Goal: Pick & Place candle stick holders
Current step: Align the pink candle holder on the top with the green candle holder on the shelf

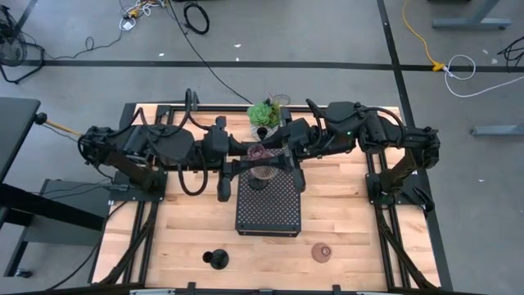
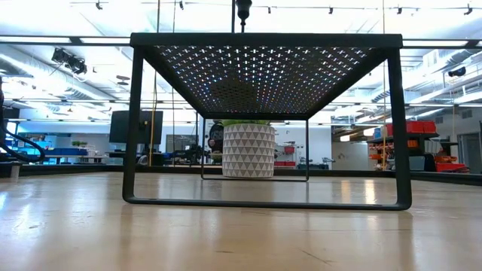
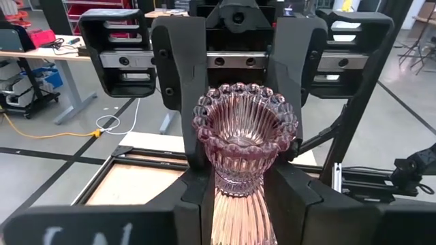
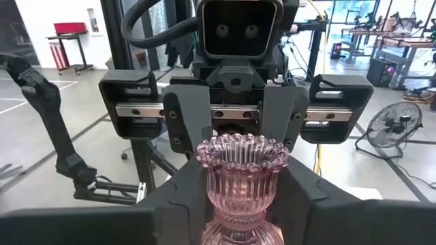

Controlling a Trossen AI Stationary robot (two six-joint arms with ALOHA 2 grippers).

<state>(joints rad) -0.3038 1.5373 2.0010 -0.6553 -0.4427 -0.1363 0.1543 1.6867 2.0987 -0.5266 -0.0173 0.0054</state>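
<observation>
One ribbed pinkish glass cup is upright midair, another pinkish cup and a black holder sit on the table.

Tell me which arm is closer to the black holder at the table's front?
Left, narrowly: left gripper and right gripper both clasp the pinkish cup; black holder lies leftward.

Tabletop: perforated tray at centre. Potted plant behind it, at the far edge. Thin-stemmed holder at the near edge, left of the tray; glass cup at the near edge, right of it. Ribbed glass cup above the tray's far end, between left gripper and right gripper, which face each other there.
</observation>
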